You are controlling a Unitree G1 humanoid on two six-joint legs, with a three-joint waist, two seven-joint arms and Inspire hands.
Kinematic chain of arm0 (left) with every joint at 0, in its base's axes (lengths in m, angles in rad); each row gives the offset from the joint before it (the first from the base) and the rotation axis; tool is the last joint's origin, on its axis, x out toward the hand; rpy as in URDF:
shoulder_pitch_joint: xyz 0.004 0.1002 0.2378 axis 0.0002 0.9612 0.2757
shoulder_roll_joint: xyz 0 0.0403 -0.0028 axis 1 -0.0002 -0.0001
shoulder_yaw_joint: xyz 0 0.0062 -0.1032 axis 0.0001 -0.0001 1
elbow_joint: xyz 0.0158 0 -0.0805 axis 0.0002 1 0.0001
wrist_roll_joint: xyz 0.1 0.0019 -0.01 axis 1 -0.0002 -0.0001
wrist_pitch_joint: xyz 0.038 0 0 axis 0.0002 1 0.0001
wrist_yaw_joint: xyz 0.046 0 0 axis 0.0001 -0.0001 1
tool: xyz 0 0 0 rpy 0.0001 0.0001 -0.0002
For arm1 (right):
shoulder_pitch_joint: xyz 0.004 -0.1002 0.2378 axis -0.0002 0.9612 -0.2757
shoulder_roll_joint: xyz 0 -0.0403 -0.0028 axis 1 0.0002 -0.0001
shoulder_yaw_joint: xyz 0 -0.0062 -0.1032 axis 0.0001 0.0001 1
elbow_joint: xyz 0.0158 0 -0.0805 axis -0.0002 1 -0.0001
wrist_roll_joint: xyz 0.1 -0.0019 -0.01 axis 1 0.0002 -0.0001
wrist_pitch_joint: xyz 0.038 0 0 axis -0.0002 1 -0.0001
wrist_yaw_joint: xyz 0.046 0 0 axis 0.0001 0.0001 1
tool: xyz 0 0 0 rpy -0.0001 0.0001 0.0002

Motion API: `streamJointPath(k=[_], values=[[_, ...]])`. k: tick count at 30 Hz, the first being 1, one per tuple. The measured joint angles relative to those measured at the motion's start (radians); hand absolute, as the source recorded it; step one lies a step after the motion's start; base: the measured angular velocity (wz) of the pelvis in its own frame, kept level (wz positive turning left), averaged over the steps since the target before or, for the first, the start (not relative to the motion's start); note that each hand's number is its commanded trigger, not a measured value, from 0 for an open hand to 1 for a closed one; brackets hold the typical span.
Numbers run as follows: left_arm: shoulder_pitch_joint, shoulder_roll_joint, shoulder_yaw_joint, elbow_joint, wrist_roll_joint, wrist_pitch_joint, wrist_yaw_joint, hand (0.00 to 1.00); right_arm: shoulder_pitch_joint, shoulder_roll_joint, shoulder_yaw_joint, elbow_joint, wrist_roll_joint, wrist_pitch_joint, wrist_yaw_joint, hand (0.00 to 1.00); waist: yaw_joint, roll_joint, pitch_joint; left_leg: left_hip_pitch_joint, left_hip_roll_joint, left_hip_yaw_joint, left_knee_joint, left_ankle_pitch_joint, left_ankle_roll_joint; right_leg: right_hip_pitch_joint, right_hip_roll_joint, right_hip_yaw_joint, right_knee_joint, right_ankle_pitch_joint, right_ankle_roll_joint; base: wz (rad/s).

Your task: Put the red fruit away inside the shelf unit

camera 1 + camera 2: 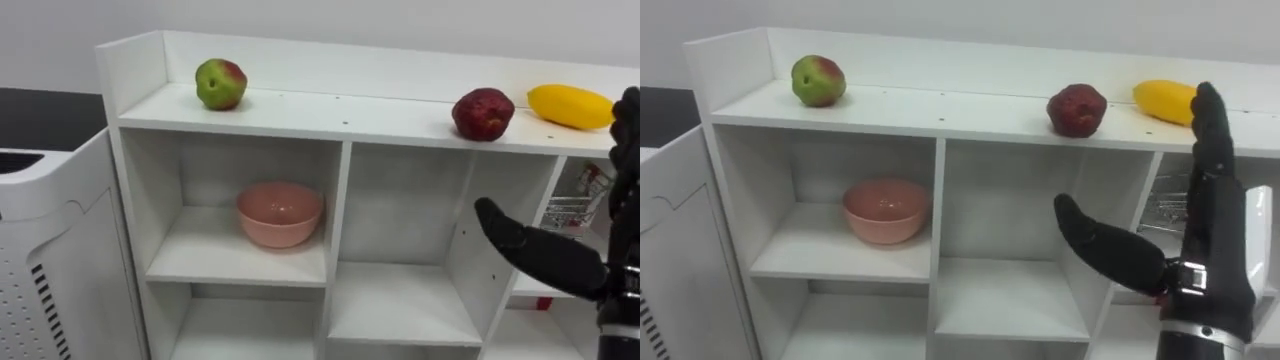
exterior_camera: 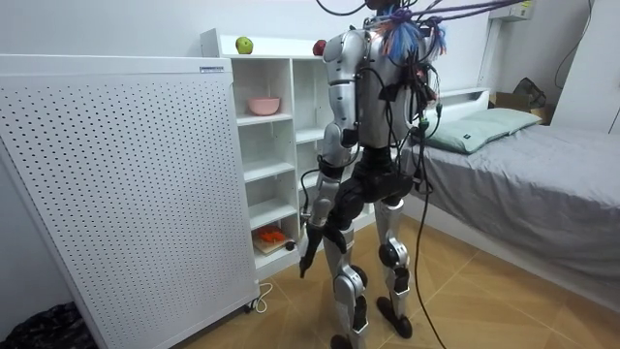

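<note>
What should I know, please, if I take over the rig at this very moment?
Hands: the right robot hand is open and empty, raised in front of the closet near the yellow fruit. The left robot hand hangs at the robot's side.
Things: the green-red apple, the dark red fruit and the yellow fruit lie on the closet's top board. The pink bowl sits in the upper left compartment.
Done: no fruit grasped yet.
Left: probably all three fruits; the yellow one looks nearest.

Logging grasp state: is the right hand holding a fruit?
No: the right hand is open, fingers straight, while the green apple, red fruit and yellow fruit lie on the cabinet's top shelf.
</note>
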Motion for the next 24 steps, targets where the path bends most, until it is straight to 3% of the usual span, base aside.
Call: streamJointPath(k=[5, 11, 17, 24], values=[[-0.030, 0.002, 0.001, -0.001, 0.001, 0.020, -0.013, 0.00, -0.033, -0.018, -0.007, 0.067, 0.006, 0.004, -0.001, 0.00, -0.003, 0.001, 0.0019, -0.002, -0.001, -0.021, -0.002, 0.000, 0.000, -0.003, 0.000, -0.006, -0.005, 0.000, 0.000, 0.03], [-0.080, 0.024, 0.010, -0.002, 0.001, 0.041, -0.055, 0.00, -0.163, -0.031, -0.085, 0.160, 0.002, 0.042, 0.005, 0.00, -0.007, 0.007, 0.0044, -0.009, 0.000, -0.028, -0.001, 0.002, -0.003, -0.003, 0.001, -0.012, -0.005, 0.000, 0.000, 0.02], [-0.087, 0.025, 0.009, -0.007, 0.001, 0.041, -0.055, 0.00, -0.220, -0.069, -0.113, 0.170, 0.032, 0.051, -0.006, 0.00, -0.003, 0.005, 0.0035, -0.006, -0.001, -0.046, -0.002, 0.002, -0.003, 0.001, 0.002, -0.012, -0.005, 0.000, 0.000, 0.00], [-0.103, 0.031, 0.009, -0.029, 0.000, 0.044, -0.067, 0.00, -0.291, -0.072, -0.114, 0.241, 0.049, 0.057, -0.005, 0.00, -0.001, 0.006, 0.0036, -0.009, -0.001, -0.047, -0.002, 0.002, -0.003, -0.001, 0.002, -0.013, -0.005, 0.000, 0.000, 0.00]])
